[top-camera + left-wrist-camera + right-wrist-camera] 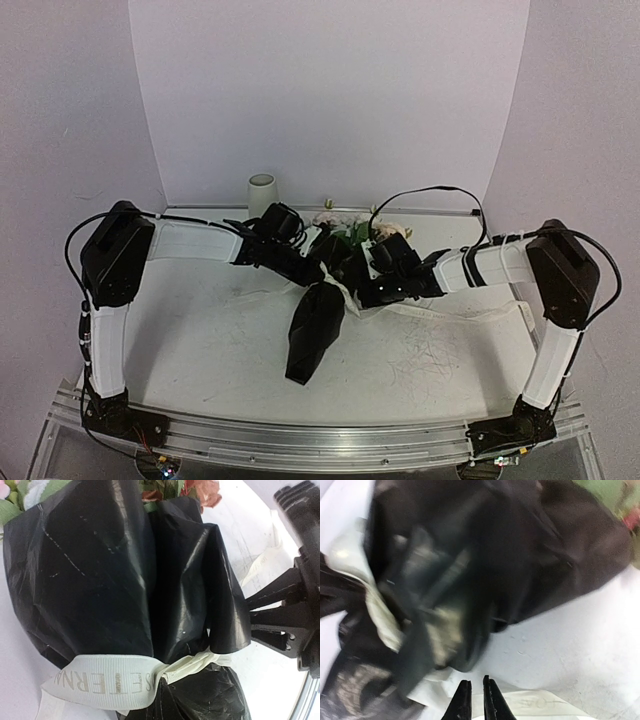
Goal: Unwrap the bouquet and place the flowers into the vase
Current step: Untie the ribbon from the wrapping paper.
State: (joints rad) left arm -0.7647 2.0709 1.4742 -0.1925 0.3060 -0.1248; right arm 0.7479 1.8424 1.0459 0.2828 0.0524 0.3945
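Bouquet (pixel 316 318) is laid on the worktop (pixel 200 340), ribbon (pixel 107 682) tied. Left jaws are shut. Right jaws are seen nearly together over ribbon; grip cannot be told.

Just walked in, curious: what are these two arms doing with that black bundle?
Both arms are working on the bouquet, lying on the table in its black paper. The left claw is shut beside it; the right claw hovers at the cream ribbon, tied around it. The white vase stands apart, behind.
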